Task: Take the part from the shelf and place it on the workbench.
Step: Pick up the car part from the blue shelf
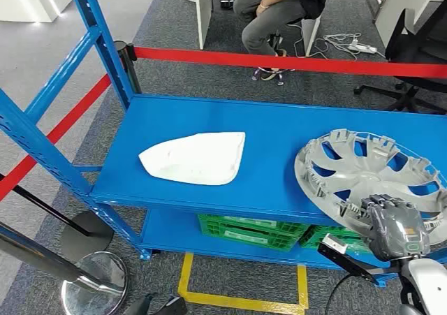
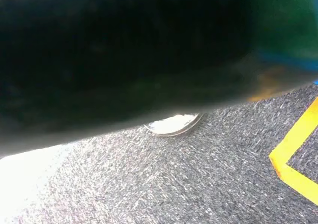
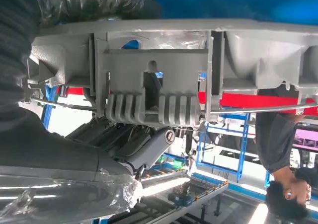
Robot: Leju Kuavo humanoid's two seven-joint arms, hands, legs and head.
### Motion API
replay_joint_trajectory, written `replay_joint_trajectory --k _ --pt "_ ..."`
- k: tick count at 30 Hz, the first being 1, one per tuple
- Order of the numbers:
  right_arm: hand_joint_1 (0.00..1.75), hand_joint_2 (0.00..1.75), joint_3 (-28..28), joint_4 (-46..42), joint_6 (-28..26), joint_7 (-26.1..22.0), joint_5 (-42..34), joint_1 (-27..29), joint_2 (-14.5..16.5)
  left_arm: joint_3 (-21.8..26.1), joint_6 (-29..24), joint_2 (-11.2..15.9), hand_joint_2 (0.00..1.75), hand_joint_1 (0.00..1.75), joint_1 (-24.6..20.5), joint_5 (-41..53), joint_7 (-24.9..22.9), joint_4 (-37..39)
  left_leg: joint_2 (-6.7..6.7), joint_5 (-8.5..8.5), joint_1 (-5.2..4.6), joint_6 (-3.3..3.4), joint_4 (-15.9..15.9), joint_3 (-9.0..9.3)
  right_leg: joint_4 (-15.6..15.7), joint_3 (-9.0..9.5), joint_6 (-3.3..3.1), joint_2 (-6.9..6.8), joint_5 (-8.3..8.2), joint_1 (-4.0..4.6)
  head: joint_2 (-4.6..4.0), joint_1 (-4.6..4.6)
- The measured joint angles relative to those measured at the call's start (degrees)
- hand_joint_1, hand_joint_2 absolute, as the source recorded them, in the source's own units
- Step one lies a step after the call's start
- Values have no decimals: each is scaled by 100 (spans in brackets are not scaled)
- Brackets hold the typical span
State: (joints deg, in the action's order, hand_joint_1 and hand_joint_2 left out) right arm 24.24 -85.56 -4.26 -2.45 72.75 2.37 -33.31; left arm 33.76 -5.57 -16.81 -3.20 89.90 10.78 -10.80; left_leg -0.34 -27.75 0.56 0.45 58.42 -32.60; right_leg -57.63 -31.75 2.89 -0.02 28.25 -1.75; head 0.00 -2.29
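I am reaching my right hand point(image 1: 394, 225) to the wheel cover point(image 1: 369, 170) at the shelf point(image 1: 211, 189) edge; I cannot tell if the fingers are pinching it.

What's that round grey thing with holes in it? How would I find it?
Look at the blue shelf. On the top shelf's right end, by the robot's right hand, lies the grey wheel cover. It is round with spoke-shaped gaps, unlike the flat white part lying further left.
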Motion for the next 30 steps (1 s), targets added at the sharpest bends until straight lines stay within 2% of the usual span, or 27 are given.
replay_joint_trajectory --k 10,14,16,19,23,25,30 --pt "153 175 49 -135 7 -35 129 -113 0 -101 10 0 0 0 4 7 -14 2 0 0 0 0 0 -1 -1 0 0 1 0 0 -1 1" --pt "162 175 123 -160 8 -43 154 -313 1 -198 55 0 0 0 7 8 -15 2 1 0 0 0 0 -1 -1 0 0 3 0 0 -1 0" --pt "164 175 155 -158 -168 0 220 -436 33 -274 99 0 0 0 8 8 -15 2 0 1 0 0 0 -3 -2 -1 0 1 0 0 -1 2" --pt "167 175 166 -152 -865 198 438 -578 284 -400 151 -1 0 0 12 8 -15 3 0 1 2 -1 0 -3 -2 -2 0 0 0 2 -1 1" --pt "170 175 167 -150 -1714 405 710 -601 824 -524 194 -2 0 0 12 8 -15 6 -1 1 5 -1 -1 -3 -3 -4 -2 -2 1 5 -1 -1" --pt "171 175 165 -150 -1926 455 754 -606 1050 -562 207 -2 0 0 12 8 -14 8 -1 1 6 -1 -1 -3 -3 -4 -3 -1 3 6 -1 0" --pt "168 175 143 -127 -2037 453 715 -597 1432 -679 216 -2 0 0 12 8 -13 12 -1 1 6 -1 -2 -6 -2 -5 -4 -2 4 5 -2 1"
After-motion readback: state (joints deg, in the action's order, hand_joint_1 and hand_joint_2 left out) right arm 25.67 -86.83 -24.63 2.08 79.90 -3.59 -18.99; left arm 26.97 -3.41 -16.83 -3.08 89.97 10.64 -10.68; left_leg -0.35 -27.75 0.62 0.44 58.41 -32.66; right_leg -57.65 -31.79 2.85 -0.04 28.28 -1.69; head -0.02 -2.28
